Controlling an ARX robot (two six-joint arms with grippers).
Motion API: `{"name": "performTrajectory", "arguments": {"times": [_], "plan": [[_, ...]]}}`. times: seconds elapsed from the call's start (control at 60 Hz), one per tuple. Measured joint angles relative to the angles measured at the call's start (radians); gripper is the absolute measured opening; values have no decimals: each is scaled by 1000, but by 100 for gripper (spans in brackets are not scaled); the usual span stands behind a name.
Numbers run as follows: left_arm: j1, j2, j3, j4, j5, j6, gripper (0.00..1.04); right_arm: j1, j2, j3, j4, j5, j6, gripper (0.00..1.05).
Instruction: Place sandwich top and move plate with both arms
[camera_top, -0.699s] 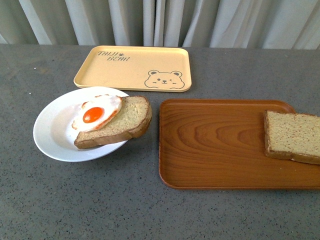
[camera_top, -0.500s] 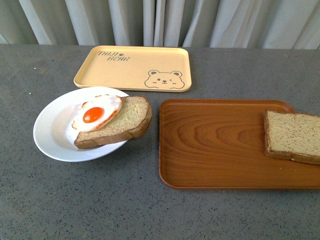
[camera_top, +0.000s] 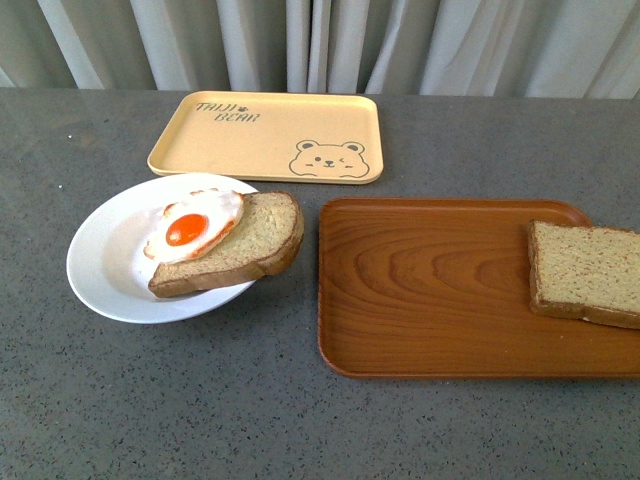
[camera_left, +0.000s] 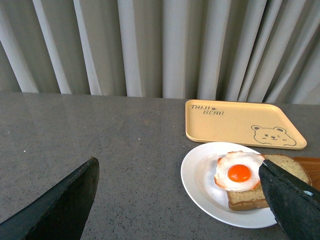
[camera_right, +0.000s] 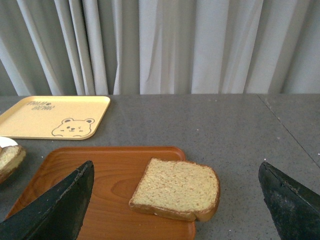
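Note:
The sandwich top (camera_top: 585, 272), a flat speckled brown slice, lies on the right end of the brown wooden tray (camera_top: 420, 300). In the right wrist view the sandwich top (camera_right: 177, 189) lies ahead of my open right gripper (camera_right: 175, 210), whose black fingers (camera_right: 55, 210) stand wide on either side. The white plate (camera_top: 105, 255) holds a bread slice with a fried egg (camera_top: 225, 238) at the left. My open left gripper (camera_left: 180, 210) faces the plate (camera_left: 200, 182), apart from it. Neither arm shows in the front view.
A yellow bear-printed tray (camera_top: 265, 135) sits at the back of the grey table (camera_top: 200, 410). Grey curtains hang behind the table's far edge. The wooden tray's left rim lies close to the plate's bread slice.

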Motion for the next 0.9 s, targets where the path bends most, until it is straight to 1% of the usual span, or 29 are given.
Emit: {"name": "performTrajectory", "arguments": {"times": [0.266,0.3,0.333,0.35,0.366,0.383,0.4,0.416,0.483,0.55,0.583,0.716,0.849,0.899], "plan": [[0,0,0,0,0,0,96,-1,2,2,-2,-6,2,96],[0,0,0,0,0,0,96,-23,32,23,-66,-80,22,96],[0,0,0,0,-1,0,96,-81,116,75,-190,-203,42,96],[0,0,0,0,0,0,96,-98,143,88,-215,-217,42,96],[0,0,0,0,2,0,96,-135,202,111,-250,-285,43,96],[0,0,0,0,1,0,96,-152,229,119,-256,-310,44,96],[0,0,0,0,1,0,96,-188,285,132,-255,-352,44,96],[0,0,0,0,0,0,96,-224,335,142,-241,-383,43,96],[0,0,0,0,0,0,96,-322,477,168,-155,-451,36,96],[0,0,0,0,0,0,96,-402,645,205,-19,-485,28,96],[0,0,0,0,0,0,96,-428,719,223,33,-492,29,96],[0,0,0,0,0,0,96,-478,1049,312,211,-509,42,96],[0,0,0,0,0,0,96,-490,1313,391,314,-508,67,96],[0,0,0,0,0,0,96,-494,1402,422,340,-493,77,96]]}}
